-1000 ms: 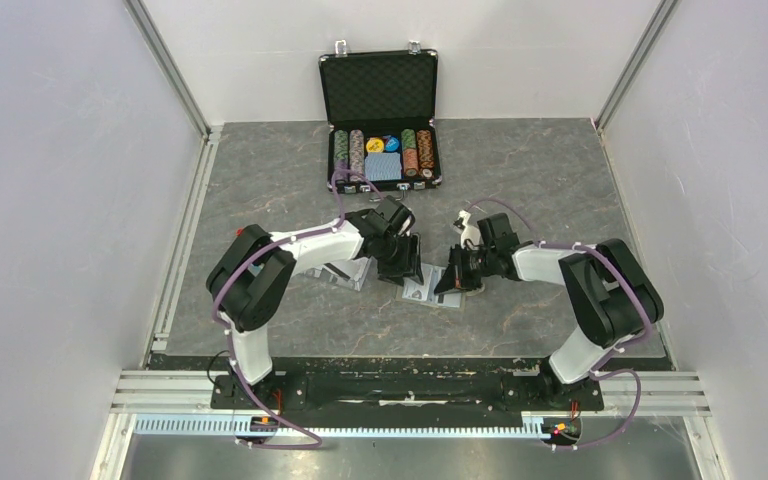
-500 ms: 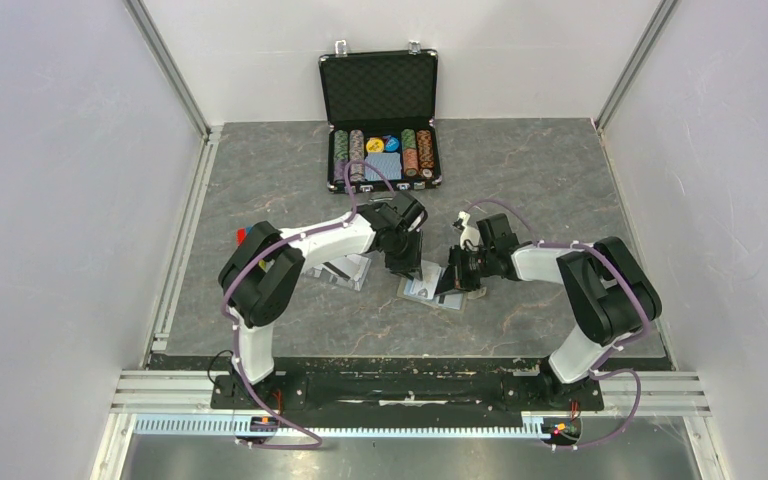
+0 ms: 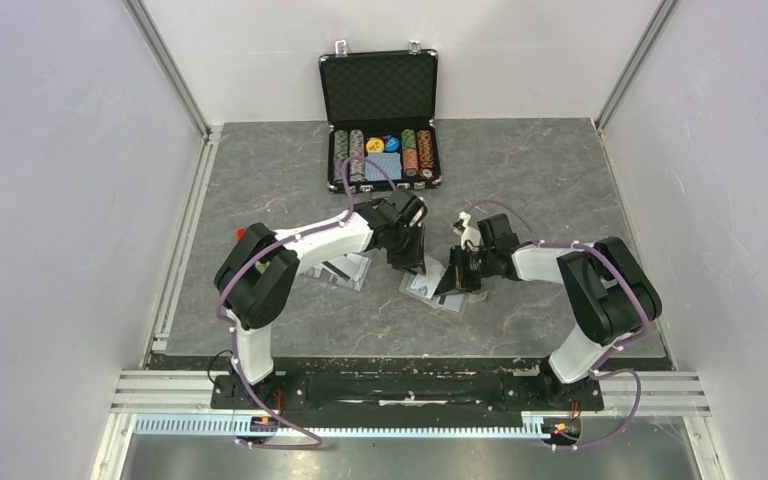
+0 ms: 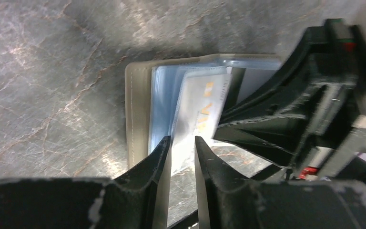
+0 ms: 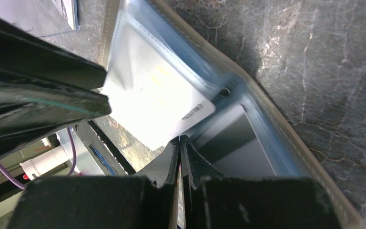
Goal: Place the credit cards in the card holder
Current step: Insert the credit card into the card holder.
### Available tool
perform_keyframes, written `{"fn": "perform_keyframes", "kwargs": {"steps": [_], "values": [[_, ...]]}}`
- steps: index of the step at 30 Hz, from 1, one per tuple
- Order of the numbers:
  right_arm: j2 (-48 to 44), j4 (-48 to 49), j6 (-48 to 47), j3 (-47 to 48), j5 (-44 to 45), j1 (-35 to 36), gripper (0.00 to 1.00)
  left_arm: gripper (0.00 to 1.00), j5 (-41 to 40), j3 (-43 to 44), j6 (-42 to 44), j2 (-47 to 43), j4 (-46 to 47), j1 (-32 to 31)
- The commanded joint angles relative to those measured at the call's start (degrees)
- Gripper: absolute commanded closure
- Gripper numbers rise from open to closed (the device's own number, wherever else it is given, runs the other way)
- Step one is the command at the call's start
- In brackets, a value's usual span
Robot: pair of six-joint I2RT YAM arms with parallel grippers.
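Note:
The taupe card holder point(image 3: 428, 293) lies open on the table between my two grippers; its light blue lining shows in the left wrist view point(image 4: 136, 114) and the right wrist view point(image 5: 286, 130). A whitish credit card point(image 4: 200, 112) with an orange mark sits partly in a sleeve of the holder, its near end sticking out point(image 5: 155, 102). My left gripper point(image 3: 410, 265) stands over that end with its jaws a little apart point(image 4: 181, 139). My right gripper point(image 3: 448, 282) is shut on a thin sleeve edge of the holder point(image 5: 179, 138). A second card with a dark stripe point(image 5: 228, 136) lies inside the holder.
Clear plastic sleeves point(image 3: 345, 270) lie on the table under the left arm. An open black poker-chip case point(image 3: 380, 115) with chips and a blue deck stands at the back. Walls and rails close in the table's left and right sides.
My left gripper has moved a little right and away from me, onto the card at the holder. The right gripper has stayed clamped on the holder.

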Motion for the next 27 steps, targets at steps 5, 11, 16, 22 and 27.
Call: {"fn": "perform_keyframes", "kwargs": {"steps": [5,11,16,22,27], "values": [[1.0,0.2,-1.1,1.2,1.0,0.5,0.96,0.71,11.9,1.9,-2.1,-3.5,10.8,-3.2],[0.2,-1.1,-1.1,2.2,0.5,0.5,0.96,0.71,12.3,1.2,-2.7,-1.3,10.1,-3.8],[-3.2,-4.2,-0.5,3.6,-0.2,0.5,0.95,0.71,11.8,0.8,-3.1,-0.7,10.0,-3.8],[-7.7,-13.6,-2.6,7.2,4.9,0.1,0.93,0.70,11.5,0.8,-3.9,0.1,10.2,-3.8],[-10.2,-24.0,-8.4,11.5,14.8,-0.5,0.92,0.69,12.1,0.5,-5.8,1.3,12.3,-4.1]]}}
